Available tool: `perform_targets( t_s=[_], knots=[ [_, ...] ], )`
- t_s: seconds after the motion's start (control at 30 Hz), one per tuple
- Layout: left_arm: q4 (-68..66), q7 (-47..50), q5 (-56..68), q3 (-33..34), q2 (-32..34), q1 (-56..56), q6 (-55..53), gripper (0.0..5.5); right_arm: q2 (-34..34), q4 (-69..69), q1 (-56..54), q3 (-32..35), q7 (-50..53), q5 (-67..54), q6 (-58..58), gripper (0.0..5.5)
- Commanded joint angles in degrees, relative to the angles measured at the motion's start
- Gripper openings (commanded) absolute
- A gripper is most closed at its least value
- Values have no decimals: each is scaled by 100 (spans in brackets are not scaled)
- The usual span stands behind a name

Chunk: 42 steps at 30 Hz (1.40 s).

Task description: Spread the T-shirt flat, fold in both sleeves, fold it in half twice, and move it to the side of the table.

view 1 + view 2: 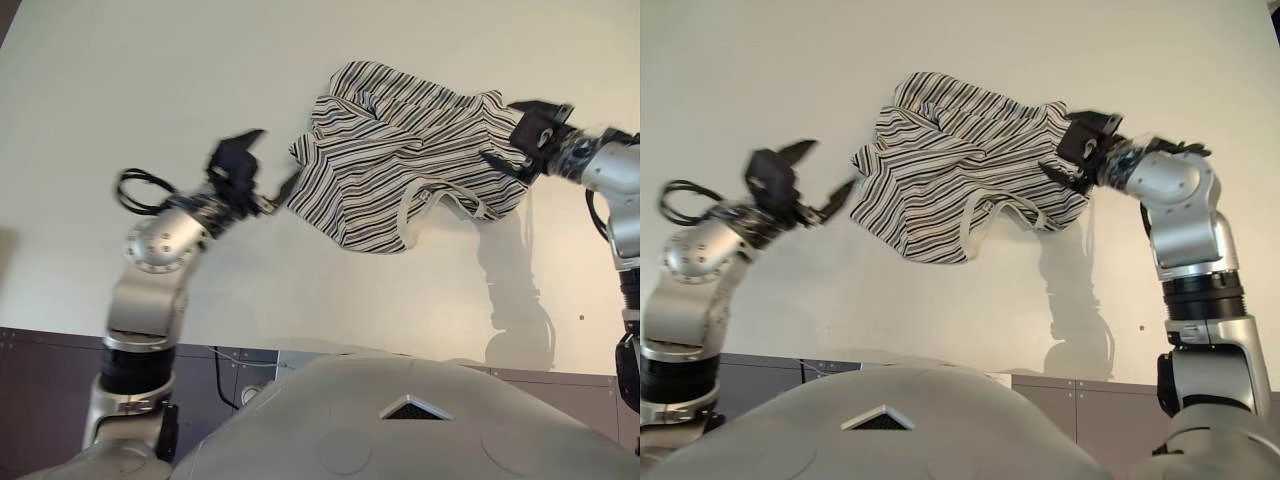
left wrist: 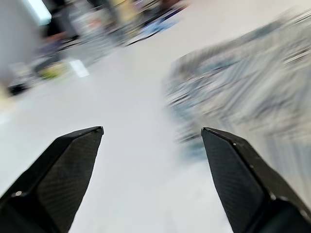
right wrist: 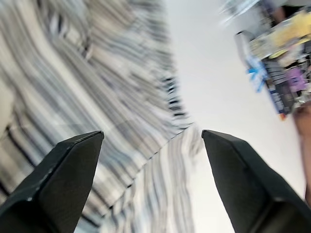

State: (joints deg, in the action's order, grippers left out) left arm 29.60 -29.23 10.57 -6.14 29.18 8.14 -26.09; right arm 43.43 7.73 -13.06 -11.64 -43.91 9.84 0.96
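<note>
Left fingers (image 2: 68, 170) stood apart at centre-left of head view, just beside T-shirt (image 1: 400, 170) edge. T-shirt lay rumpled at upper centre of tabletop (image 1: 150, 60). Right fingers (image 3: 63, 174) stood apart over its right edge. Spreading looked unfinished; sleeve folds, both halvings, move aside were all left.

Bright, even overhead light covers the pale table (image 1: 120, 80) without glare; the right arm throws a clear, long shadow below the T-shirt (image 1: 400, 160). In both wrist views its stripes smear into streaks and the room behind blurs.
</note>
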Motion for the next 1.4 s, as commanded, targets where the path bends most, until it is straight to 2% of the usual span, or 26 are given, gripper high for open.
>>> perform_targets(
  t_s=[0.03, 0.13, 0.23, 0.33, 0.43, 0.5, 0.57, 0.67, 0.8, 0.9, 1.0, 1.17, 1.4],
  knots=[
    [-476, -93, -627, -1057, 112, -249, -549, 375, 333, 105, 510, -552, -427, 449, -376, 374],
    [-1019, -182, -1503, -1932, 485, -290, -551, 375, 66, -548, 827, -661, -643, 120, -118, 374],
    [-1610, -1, -2365, -2106, 1154, -94, -80, 375, -341, -542, 755, -436, 81, 272, 337, 374],
    [-1711, 37, -2348, -1525, 1678, 421, 371, 375, -401, -495, 844, -206, 415, 269, 594, 374],
    [-1526, 95, -2212, -1007, 1928, 999, 697, 375, -281, -781, 1087, 122, 375, -20, 720, 374],
    [-1299, 280, -2129, -711, 1792, 1234, 942, 375, -306, -1186, 1281, 494, 223, -530, 662, 374],
    [-754, 777, -1740, -139, 1126, 1185, 1056, 375, -255, -1877, 1640, 904, -21, -1111, 545, 374],
    [95, 948, -1536, 473, 886, 1578, 1555, 375, 387, -2472, 2647, 1218, -117, -621, -552, 374],
    [-61, -294, -1737, 904, 2062, 2611, 2498, 375, 1071, -1832, 3052, 1074, 380, 776, -2667, 374],
    [-1086, -443, -2679, 552, 2721, 2252, 3704, 375, 979, -1121, 2550, 718, 1001, 1797, -3170, 374],
    [-1804, -258, -3320, 72, 2576, 1518, 4274, 375, 749, -618, 2088, 340, 1347, 2379, -3252, 374],
    [-2394, -208, -3581, -515, 2286, 1061, 4860, 375, 736, -369, 1826, 28, 1409, 2434, -3344, 374],
    [-2542, -143, -3618, -633, 2291, 1190, 5094, 375, 663, -98, 1563, -225, 1568, 2507, -3381, 374]
  ],
)
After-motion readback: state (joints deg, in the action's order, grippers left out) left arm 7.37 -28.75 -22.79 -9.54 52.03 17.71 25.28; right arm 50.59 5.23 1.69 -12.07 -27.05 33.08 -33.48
